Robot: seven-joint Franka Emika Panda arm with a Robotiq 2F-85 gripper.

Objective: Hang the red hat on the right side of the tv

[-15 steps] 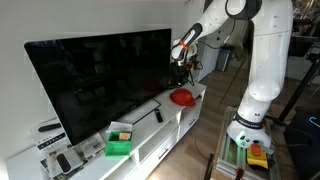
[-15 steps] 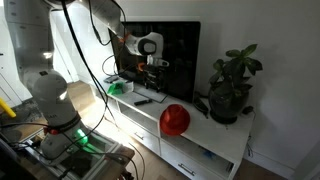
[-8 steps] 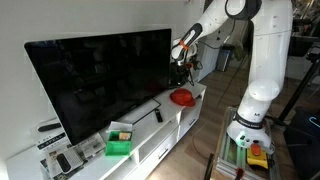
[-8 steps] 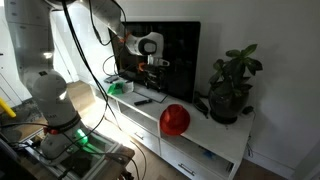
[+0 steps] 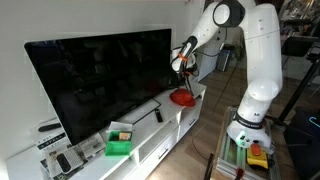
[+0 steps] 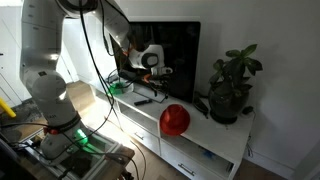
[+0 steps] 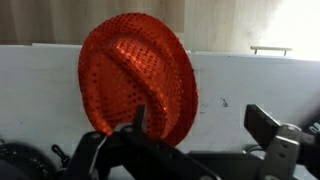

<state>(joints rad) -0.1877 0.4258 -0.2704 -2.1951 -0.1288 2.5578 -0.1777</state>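
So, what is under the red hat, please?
The red hat lies on the white cabinet top, near one end of the tv. Only that white surface and the wooden floor show around its brim. Whatever may be beneath the crown is covered, so it cannot be seen.

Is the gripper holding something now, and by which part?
Nothing is held. The open gripper hovers over the red hat, which lies on the white cabinet.

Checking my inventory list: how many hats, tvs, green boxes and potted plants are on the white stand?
red hat: 1
tv: 1
green box: 1
potted plant: 1
Total: 4
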